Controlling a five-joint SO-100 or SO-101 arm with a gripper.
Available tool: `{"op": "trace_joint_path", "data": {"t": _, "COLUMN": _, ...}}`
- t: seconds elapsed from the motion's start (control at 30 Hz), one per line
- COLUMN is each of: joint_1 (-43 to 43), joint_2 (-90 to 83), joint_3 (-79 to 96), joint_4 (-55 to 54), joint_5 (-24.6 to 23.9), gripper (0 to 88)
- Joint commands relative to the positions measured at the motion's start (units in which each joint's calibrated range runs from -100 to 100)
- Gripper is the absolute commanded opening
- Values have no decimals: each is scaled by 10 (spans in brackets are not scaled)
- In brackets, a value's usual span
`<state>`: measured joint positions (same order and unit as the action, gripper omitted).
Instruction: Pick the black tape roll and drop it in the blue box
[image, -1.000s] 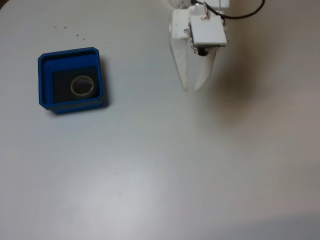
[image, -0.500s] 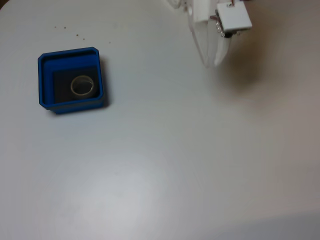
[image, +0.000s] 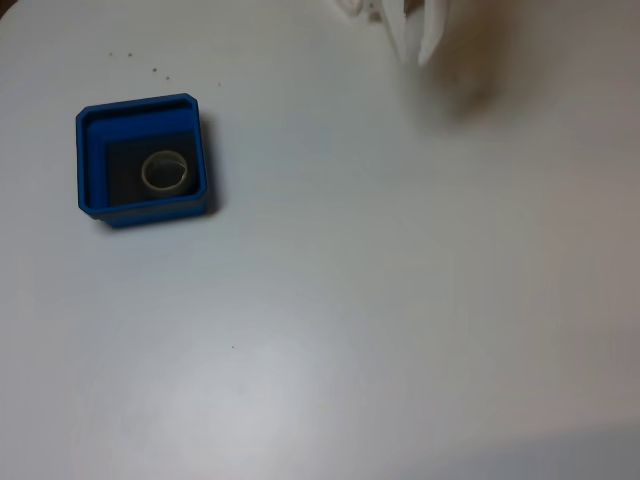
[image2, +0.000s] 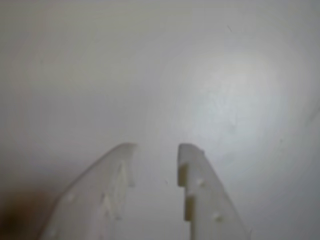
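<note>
Black tape roll (image: 166, 172) is sitting flat inside the blue box (image: 141, 107) at the fixed view's left. White gripper (image: 412, 55) is way off at the top edge, fingers slightly apart with nothing between them.

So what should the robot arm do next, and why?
Probably just finish pulling back and stop. The black tape roll already lies inside the blue box, and the gripper sits at the top edge of the fixed view, far from the box. In the wrist view its fingers are apart with nothing between them.
</note>
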<state>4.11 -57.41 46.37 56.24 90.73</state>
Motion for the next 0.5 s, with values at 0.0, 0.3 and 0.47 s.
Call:
{"op": "trace_joint_path", "data": {"t": 0.0, "joint_1": 1, "joint_2": -91, "joint_3": 65, "joint_4": 0, "joint_5": 0, "gripper": 14}}
{"op": "trace_joint_path", "data": {"t": 0.3, "joint_1": 2, "joint_2": -239, "joint_3": 223, "joint_4": 0, "joint_5": 0, "gripper": 14}}
{"op": "trace_joint_path", "data": {"t": 0.47, "joint_1": 3, "joint_2": -315, "joint_3": 294, "joint_4": 1, "joint_5": -4, "gripper": 14}}
